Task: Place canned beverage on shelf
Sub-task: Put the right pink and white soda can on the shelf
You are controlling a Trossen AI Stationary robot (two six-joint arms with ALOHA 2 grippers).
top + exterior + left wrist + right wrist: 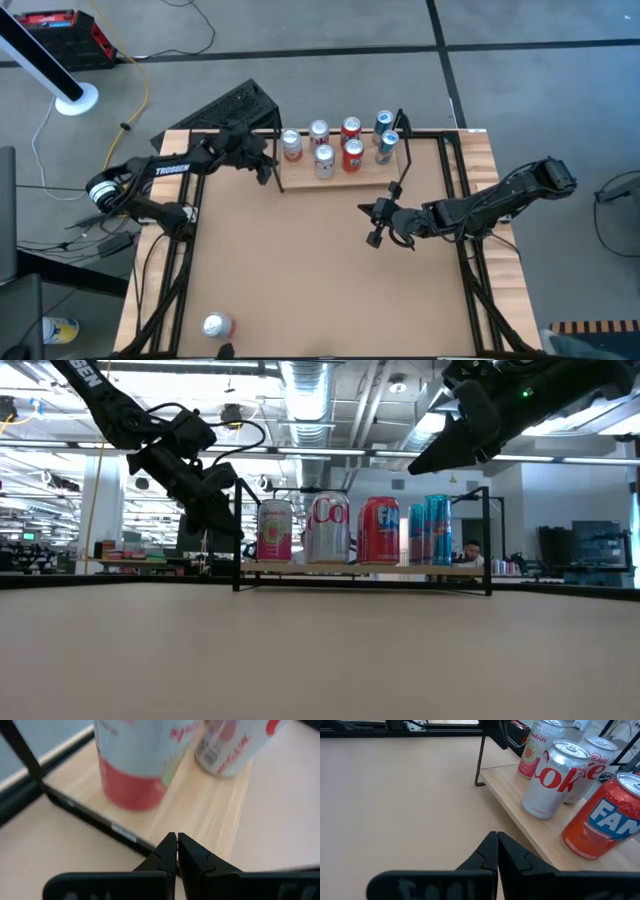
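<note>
Shelf (340,172) at bench (300,270) far edge carries seven upright cans (323,160). Left gripper (264,165) pinched closed, empty, just off shelf's left end. Right gripper (374,222) closed, empty, near shelf front. One can (216,325) alone at near edge.

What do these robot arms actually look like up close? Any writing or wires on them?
Both arms are dark, jointed tubes. The left arm carries white lettering along one segment, and black cables trail beside its base. The right arm shows a small green light in the low view. Each ends in two black, wedge-shaped fingers: left gripper, right gripper.
</note>
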